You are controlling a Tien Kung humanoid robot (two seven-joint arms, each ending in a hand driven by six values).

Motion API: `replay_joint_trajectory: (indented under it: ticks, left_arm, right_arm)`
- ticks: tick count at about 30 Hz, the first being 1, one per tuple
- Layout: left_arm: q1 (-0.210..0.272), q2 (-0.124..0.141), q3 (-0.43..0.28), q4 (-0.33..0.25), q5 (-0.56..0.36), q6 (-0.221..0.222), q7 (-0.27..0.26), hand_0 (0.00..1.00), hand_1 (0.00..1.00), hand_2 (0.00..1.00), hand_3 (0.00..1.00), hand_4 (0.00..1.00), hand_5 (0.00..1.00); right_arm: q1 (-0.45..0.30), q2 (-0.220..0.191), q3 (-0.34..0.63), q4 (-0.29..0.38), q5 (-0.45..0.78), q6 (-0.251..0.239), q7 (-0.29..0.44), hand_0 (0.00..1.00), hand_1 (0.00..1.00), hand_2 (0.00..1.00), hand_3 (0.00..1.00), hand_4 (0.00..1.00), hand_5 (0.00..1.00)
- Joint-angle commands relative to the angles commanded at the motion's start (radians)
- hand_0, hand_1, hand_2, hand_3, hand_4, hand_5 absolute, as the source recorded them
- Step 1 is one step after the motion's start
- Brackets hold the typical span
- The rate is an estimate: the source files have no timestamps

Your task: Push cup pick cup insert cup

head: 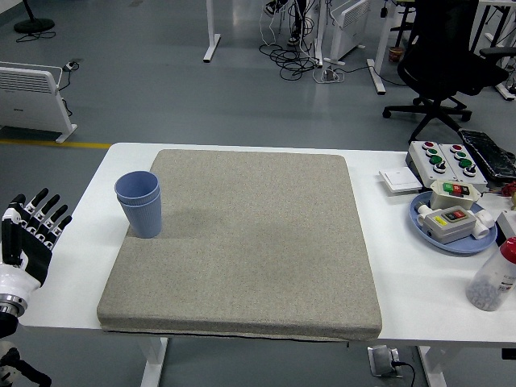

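Two blue cups [139,202], one nested inside the other, stand upright at the left edge of the grey felt mat [246,242], in the left-centre of the frame. The double rim shows that the insertion is already made, so by my judgement the task is at or near its end. The mat covers most of the white bench [81,258] and gives the cups a soft surface with some grip, probably so a pushed cup slides without tipping.

The left robot hand [31,234] sits at the lower left of the frame, off the mat and well apart from the cups, fingers spread and upright, holding nothing. This released posture clear of the stack suits a hand with no grasp in progress. The right robot hand is out of the frame.

At the right of the frame, kept off the mat, lie items not used in the task: a blue plate [451,240] carrying button boxes, a grey control box [443,160] with red and green buttons, a white switch plate [397,179], and a clear bottle with a red cap [493,276] at the lower right. Their placement leaves the working surface free.
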Motion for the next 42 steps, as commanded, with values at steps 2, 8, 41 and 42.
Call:
replay_joint_trajectory:
  ticks: [2, 8, 41, 42]
  left_arm:
    - [-0.002, -0.001, -0.001, 0.002, 0.000, 0.004, -0.001, 0.872, 0.889, 0.914, 0.907, 0.586, 0.998]
    - [0.000, -0.003, -0.005, 0.003, -0.005, 0.011, -0.006, 0.872, 0.891, 0.918, 0.911, 0.590, 0.998]
    - [0.009, -0.004, 0.017, 0.010, -0.011, 0.025, -0.018, 0.872, 0.892, 0.920, 0.912, 0.608, 0.998]
    - [0.009, -0.004, 0.017, 0.010, -0.011, 0.026, -0.018, 0.872, 0.892, 0.920, 0.912, 0.608, 0.998]
  right_arm:
    - [0.000, 0.000, 0.002, 0.000, -0.003, 0.000, -0.001, 0.728, 0.667, 0.705, 0.597, 0.162, 0.389]
    - [-0.001, 0.000, 0.003, 0.000, -0.007, 0.000, -0.002, 0.728, 0.667, 0.705, 0.596, 0.162, 0.389]
    - [-0.011, -0.001, 0.019, -0.001, -0.027, 0.001, -0.009, 0.728, 0.667, 0.704, 0.596, 0.162, 0.388]
    - [-0.012, -0.001, 0.020, -0.001, -0.028, 0.001, -0.010, 0.728, 0.667, 0.704, 0.596, 0.162, 0.388]
